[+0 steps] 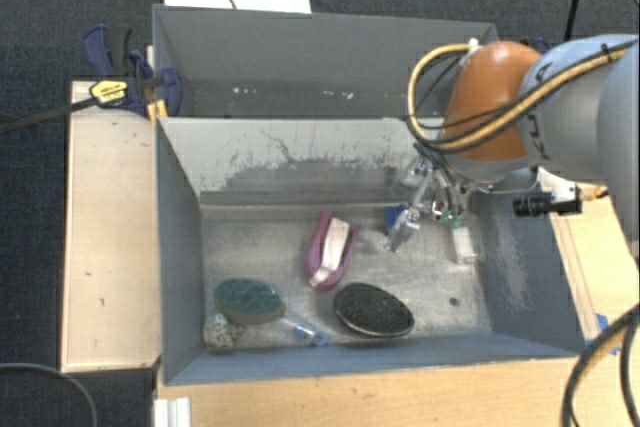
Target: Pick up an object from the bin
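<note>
The gripper (432, 203) hangs near the back right corner of the bin (180, 215) (spread or pressed together, I cannot tell). The nearest thing, a pink and white packet (330, 250), lies apart from it at the middle.

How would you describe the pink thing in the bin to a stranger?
Look at the floor of the grey bin, near its middle, left of the gripper. An oblong pink and white thing lies there. It alone is pink: its neighbours are a black oval and a teal disc.
</note>
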